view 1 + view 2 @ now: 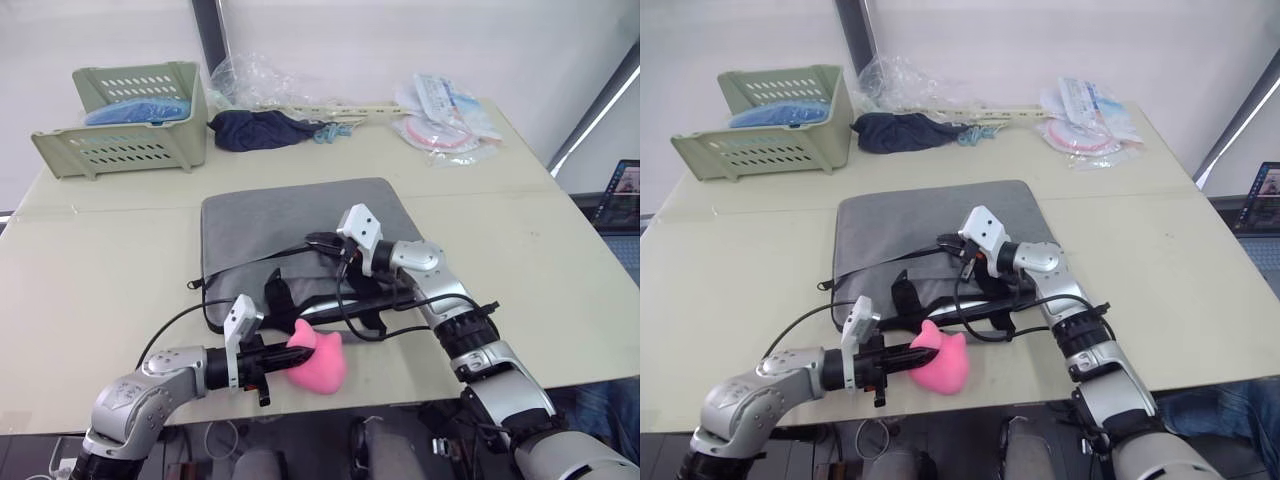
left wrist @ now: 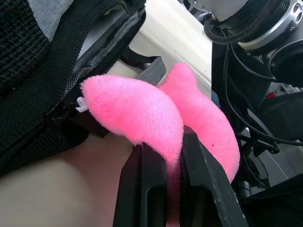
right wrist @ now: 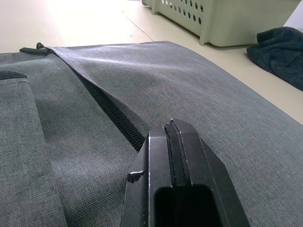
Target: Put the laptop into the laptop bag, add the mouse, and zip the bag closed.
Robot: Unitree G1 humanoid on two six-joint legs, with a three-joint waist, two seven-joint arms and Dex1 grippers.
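At the near edge of the table (image 1: 90, 300), our left gripper (image 1: 281, 357) pinches the pink mouse (image 1: 322, 362) just beside the grey bag (image 1: 300, 225) mouth. Our right gripper (image 1: 318, 241) rests with fingers pressed together on the bag by its zipper (image 3: 111, 113), so it is the nearer arm for zipping; the mouse is still outside.

Head cameras overlook table (image 1: 90, 270); wrist cameras close-up.

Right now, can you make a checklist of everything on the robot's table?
Surface: pale table, mostly bare in front.
Job's things: grey laptop bag lying flat; laptop's edge showing in the bag; pink plush mouse.
Clutter: green basket, dark cloth, plastic packets.
Grippers: left gripper shut on the mouse; right gripper shut, over the bag.
Cables: black cable looping across the bag.
Surroundings: white wall.
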